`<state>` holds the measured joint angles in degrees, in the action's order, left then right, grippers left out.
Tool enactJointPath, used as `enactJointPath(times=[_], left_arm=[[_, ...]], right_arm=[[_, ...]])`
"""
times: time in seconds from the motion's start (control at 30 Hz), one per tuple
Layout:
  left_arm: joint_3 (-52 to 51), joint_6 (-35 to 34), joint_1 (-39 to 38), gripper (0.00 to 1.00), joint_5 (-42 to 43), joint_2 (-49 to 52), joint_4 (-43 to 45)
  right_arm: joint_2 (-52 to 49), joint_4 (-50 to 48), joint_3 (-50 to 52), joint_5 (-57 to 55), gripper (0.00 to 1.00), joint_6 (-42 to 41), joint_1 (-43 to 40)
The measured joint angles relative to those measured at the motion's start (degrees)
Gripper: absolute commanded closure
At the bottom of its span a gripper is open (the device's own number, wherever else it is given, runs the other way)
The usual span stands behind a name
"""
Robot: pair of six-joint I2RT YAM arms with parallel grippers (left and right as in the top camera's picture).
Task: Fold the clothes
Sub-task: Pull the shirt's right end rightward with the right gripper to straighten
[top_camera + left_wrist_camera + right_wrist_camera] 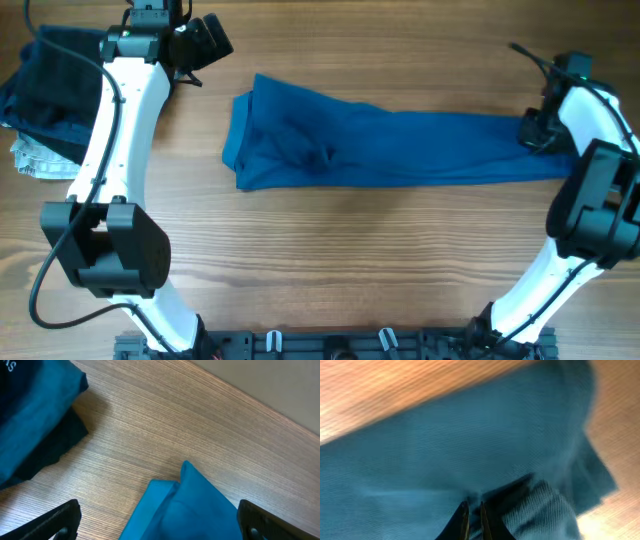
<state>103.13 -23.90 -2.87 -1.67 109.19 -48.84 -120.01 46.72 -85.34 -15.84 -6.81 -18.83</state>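
We note shirt [380, 150], long strip across bench [350, 280]; right tool [474, 515] near-closed, pinching right end; left tool [160, 527] wide open, empty, by left end. Crosswise fold likely next: first pull end rightward.

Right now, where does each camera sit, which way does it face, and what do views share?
Overhead: above the table, facing down on the T-shirt; both arms show.
Left wrist: raised, facing the T-shirt's corner; open left pincer frames it.
Right wrist: close on T-shirt fabric; right pincer shut on it.
Shared: the T-shirt.
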Motion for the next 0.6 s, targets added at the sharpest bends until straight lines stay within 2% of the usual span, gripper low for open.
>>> enactJointPath(times=[0.2,0.3,0.33,0.43,0.5,0.6], left_arm=[[0.0,0.0,0.0,0.0,0.0,0.0,0.0],[0.0,0.0,0.0,0.0,0.0,0.0,0.0],[0.0,0.0,0.0,0.0,0.0,0.0,0.0],[0.0,0.0,0.0,0.0,0.0,0.0,0.0],[0.0,0.0,0.0,0.0,0.0,0.0,0.0],[0.0,0.0,0.0,0.0,0.0,0.0,0.0]], right_arm=[[0.0,5.16,-0.02,-0.96,0.94,-2.29,-7.72],[0.0,7.96,-0.02,-1.18,0.92,-5.35,-9.97],[0.0,8.11,-0.02,-1.18,0.88,-6.03,-10.05],[0.0,5.38,-0.02,1.03,0.49,-5.73,-10.05],[0.0,4.59,-0.13,7.65,0.45,-0.85,-10.56],[0.0,3.91,-1.6,20.57,0.45,6.84,-13.79]])
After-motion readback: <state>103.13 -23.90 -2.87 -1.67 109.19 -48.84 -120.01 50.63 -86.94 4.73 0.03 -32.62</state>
